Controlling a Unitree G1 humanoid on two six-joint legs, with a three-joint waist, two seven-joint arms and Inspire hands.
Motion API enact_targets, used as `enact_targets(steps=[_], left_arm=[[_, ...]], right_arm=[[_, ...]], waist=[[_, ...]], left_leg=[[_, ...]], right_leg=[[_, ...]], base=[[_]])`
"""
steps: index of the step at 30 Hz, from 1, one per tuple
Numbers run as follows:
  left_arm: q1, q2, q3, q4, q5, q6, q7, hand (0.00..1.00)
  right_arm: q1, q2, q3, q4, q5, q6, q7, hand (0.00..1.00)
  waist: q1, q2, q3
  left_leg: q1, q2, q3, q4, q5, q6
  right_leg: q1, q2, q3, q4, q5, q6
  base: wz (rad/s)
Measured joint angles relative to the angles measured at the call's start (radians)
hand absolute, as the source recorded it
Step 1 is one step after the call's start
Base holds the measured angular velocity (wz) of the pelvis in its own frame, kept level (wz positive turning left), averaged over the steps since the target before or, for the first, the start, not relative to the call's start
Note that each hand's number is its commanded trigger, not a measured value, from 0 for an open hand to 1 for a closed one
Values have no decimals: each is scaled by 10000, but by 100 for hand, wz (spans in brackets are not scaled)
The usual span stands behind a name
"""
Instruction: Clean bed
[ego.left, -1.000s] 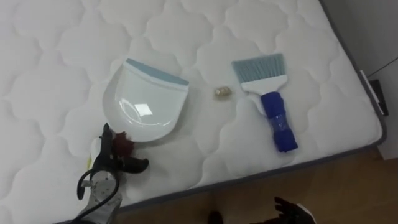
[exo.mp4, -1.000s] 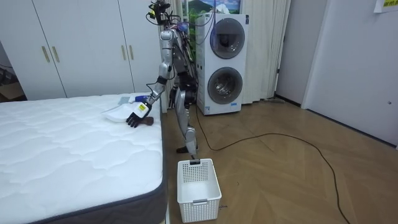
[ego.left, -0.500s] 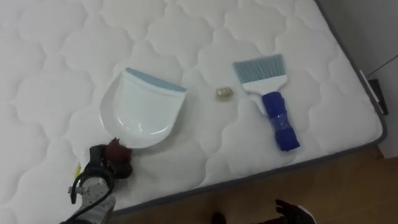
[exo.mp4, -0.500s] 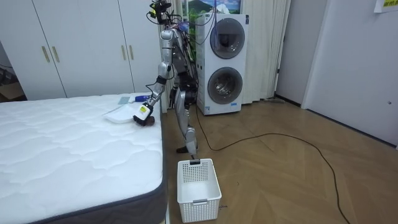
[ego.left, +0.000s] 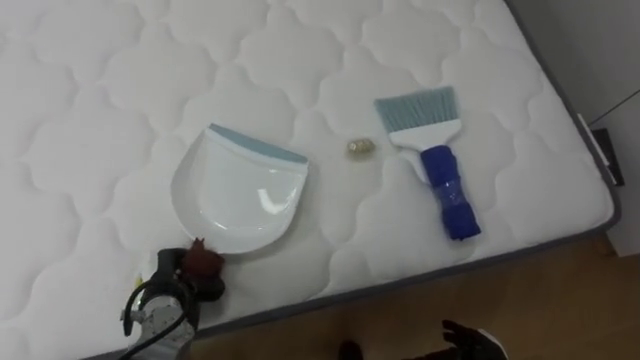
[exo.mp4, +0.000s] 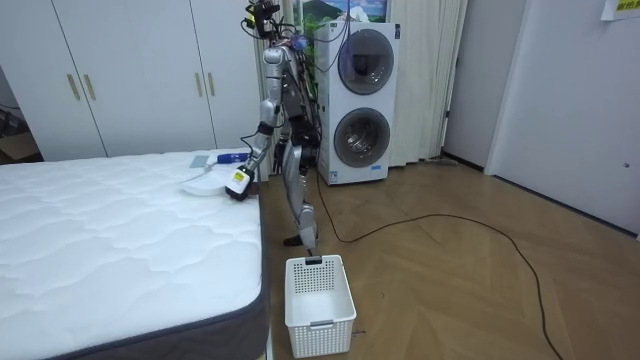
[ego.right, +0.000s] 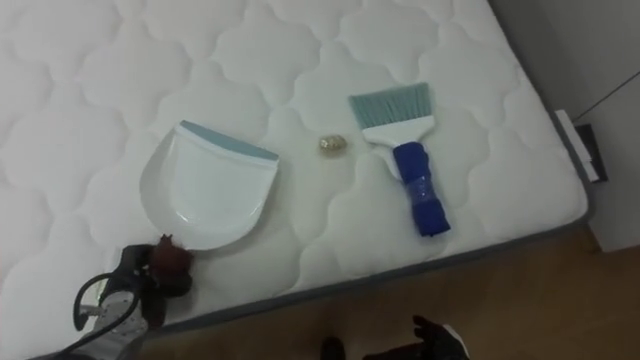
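On the white quilted bed (ego.left: 120, 110), close to its near edge, we see a white plastic dustpan with a pale-blue lip (ego.left: 240, 195) lying flat, its lip turned toward 1 o'clock. At 3 o'clock from that lip, a little apart, sits a small tan crumpled scrap (ego.left: 360, 148). Just beyond the scrap, again at 3 o'clock, lies a hand brush with a blue handle and pale teal bristles (ego.left: 432, 165), its bristles toward 12 o'clock and its handle toward 5 o'clock.

At 7 o'clock of the dustpan the robot's left hand (ego.left: 168, 298) comes in over the bed's edge. Its dark fingers are curled tight round a dark red stub (ego.left: 203, 262) that meets the dustpan's near rim, seemingly its handle. The right hand (ego.left: 470, 342) shows dark at 5 o'clock, over the wooden floor (ego.left: 330, 325); how it is set we cannot tell.

Seen from the room view, the robot stands at the bed's corner, on the room view's right of the bed, with its left arm reaching down to the dustpan. Behind it we see a stacked pair of white washing machines (exo.mp4: 360, 100), and white wardrobe doors (exo.mp4: 130, 80) behind the bed. A white slatted plastic basket (exo.mp4: 320, 290) sits on the floor by the bed.
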Motion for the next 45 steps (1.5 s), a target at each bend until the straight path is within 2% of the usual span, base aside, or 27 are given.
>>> enact_targets(steps=[2, 6, 10, 12, 15, 17, 20, 22, 25, 29, 32, 35, 42, 45], left_arm=[[-6, 11, -19, -30, 102, -11, 0, 100], [-10, 163, -109, -17, 968, -68, 385, 100], [-25, 375, -204, -19, 1567, -138, 867, 100], [78, 534, -204, -32, 1876, -249, 1242, 100], [73, 876, -216, -72, 2582, -275, 1624, 100], [67, 1045, -435, -87, 2736, -291, 1968, 100], [86, 1177, -792, -99, 2852, -322, 2419, 100], [109, 1189, -818, -121, 3164, -394, 2782, 100], [103, 1190, -868, -126, 3292, -455, 3050, 100], [87, 1209, -1131, -86, 3284, -473, 3103, 100], [-14, 1267, -1165, -86, 3284, -463, 3027, 100], [-53, 1425, -1404, -103, 3259, -469, 2942, 100], [-256, 1565, -1759, -396, 3277, -412, 2503, 100], [-271, 1567, -1774, -395, 3277, -417, 2349, 100]], right_arm=[[22, -24, 9, -1, 140, -7, -51, 0], [-36, -29, -28, -1, 551, -12, -417, 0], [-190, -66, -738, -61, 1237, -47, -736, 0], [-175, -157, -1442, -225, 1922, -163, -1124, 0], [-417, -422, -2196, -464, 2117, -268, -1623, 0], [-746, -580, -2452, -550, 2566, -369, -2062, 0], [-1143, -739, -2595, -891, 3111, -755, -2745, 0], [-1162, -771, -2684, -1540, 2997, -908, -3288, 0], [-1242, -780, -2707, -2049, 2997, -1017, -3849, 0], [-1475, -831, -2557, -2321, 2704, -1168, -4588, 0], [-1635, -831, -2549, -2626, 1904, -1305, -4948, 0], [-1961, -867, -2447, -2860, 1014, -1388, -5458, 0], [-2584, -1384, -2164, -3958, -134, -1727, -6397, 0], [-2669, -1427, -2085, -4532, -183, -1852, -6542, 0]], waist=[[97, 13, -8], [133, 85, -23], [121, 147, -16], [138, 198, -14], [140, 224, -17], [179, 244, -10], [222, 295, 2], [325, 294, 2], [443, 252, 19], [502, 240, 27], [600, 138, 107], [632, 17, 188], [698, 0, 201], [750, -43, 226]], left_leg=[[-12, 6, 2, 13, 0, 0], [-197, -24, -22, 178, -1, 0], [-509, -88, 6, 482, -5, 7], [-680, -98, -6, 677, -16, 15], [-1048, -118, 0, 900, -35, 28], [-1180, -144, 12, 979, -48, 27], [-1359, -138, 30, 1157, -46, 23], [-1484, -124, 101, 1136, -12, -2], [-1572, -131, 233, 1138, 6, -3], [-1551, -126, 359, 1132, 7, 11], [-1592, -122, 469, 1146, 0, 21], [-1609, -140, 506, 1176, -10, 36], [-1913, -112, 507, 1431, -35, 80], [-1897, -137, 561, 1426, -37, 85]], right_leg=[[1, -1, -39, 13, 15, -10], [-260, -81, -109, 343, -11, -32], [-683, -208, -102, 857, -107, -72], [-803, -230, -75, 999, -173, -92], [-1181, -291, -31, 1281, -240, -104], [-1384, -307, -9, 1439, -226, -119], [-1571, -301, 30, 1562, -174, -144], [-1738, -298, 53, 1562, -139, -118], [-1935, -288, 222, 1691, -69, -193], [-1963, -304, 317, 1740, -75, -184], [-2061, -265, 498, 1754, -79, -164], [-2114, -372, 338, 1916, -122, -184], [-2211, -422, 239, 1905, -177, -126], [-2203, -531, 242, 1946, -210, -77]], base=[[2], [1], [0], [4], [7], [0], [-5], [-8], [-12], [-6], [-9], [0], [9], [3]])
